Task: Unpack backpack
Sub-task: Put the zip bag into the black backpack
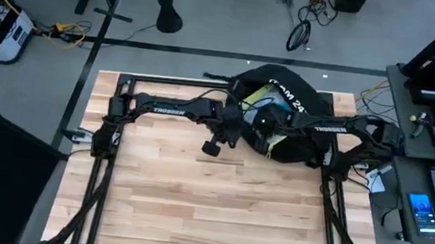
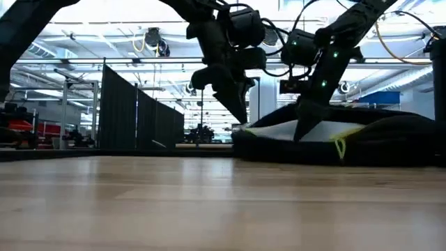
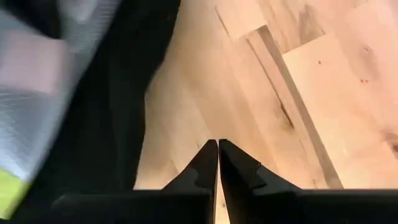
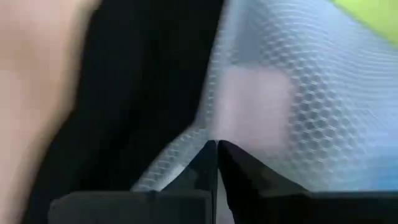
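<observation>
Right tool on backpack mesh.

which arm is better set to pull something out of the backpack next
Probably the right. Its gripper sits shut at the pale mesh lining inside the open backpack, while the left gripper, also shut, hangs over bare table beside the bag's edge.
</observation>
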Available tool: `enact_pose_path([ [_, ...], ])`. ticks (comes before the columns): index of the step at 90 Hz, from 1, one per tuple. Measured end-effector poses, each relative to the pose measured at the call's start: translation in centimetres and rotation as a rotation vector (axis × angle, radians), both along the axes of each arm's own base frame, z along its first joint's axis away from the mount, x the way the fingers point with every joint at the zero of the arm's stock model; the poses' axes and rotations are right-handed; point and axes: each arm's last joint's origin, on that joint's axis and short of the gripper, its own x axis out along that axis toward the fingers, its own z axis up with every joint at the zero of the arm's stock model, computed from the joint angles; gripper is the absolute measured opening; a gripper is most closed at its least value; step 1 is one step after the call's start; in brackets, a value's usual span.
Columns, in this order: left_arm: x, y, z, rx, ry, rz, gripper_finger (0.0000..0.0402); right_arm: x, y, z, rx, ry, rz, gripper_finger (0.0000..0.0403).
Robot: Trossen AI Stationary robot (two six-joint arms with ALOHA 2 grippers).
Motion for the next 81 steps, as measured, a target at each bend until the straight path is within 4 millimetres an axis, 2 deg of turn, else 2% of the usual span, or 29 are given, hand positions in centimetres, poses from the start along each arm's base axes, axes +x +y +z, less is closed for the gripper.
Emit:
enact_pose_path([
  [14,0.1,0.0,0.0,-0.005,-0.006,0.023,0.0,-0.9,-2.2,0.3,-0.114,0.045,-0.092,0.0001],
  [27,0.4,0.4,0.2,0.057,-0.037,0.053,0.0,-1.6,-3.2,0.3,-0.136,0.075,-0.133,0.0001],
  [46,0.9,1.2,2.5,0.143,-0.189,0.097,0.0,-2.7,-4.7,0.4,-0.212,0.148,-0.193,0.0],
  [66,1.0,3.2,3.2,0.168,-0.265,0.142,0.0,-3.6,-5.7,0.4,-0.22,0.174,-0.263,0.0],
  [81,1.0,5.1,2.3,0.184,-0.259,0.167,0.0017,-3.6,-5.7,0.3,-0.188,0.147,-0.262,0.0],
])
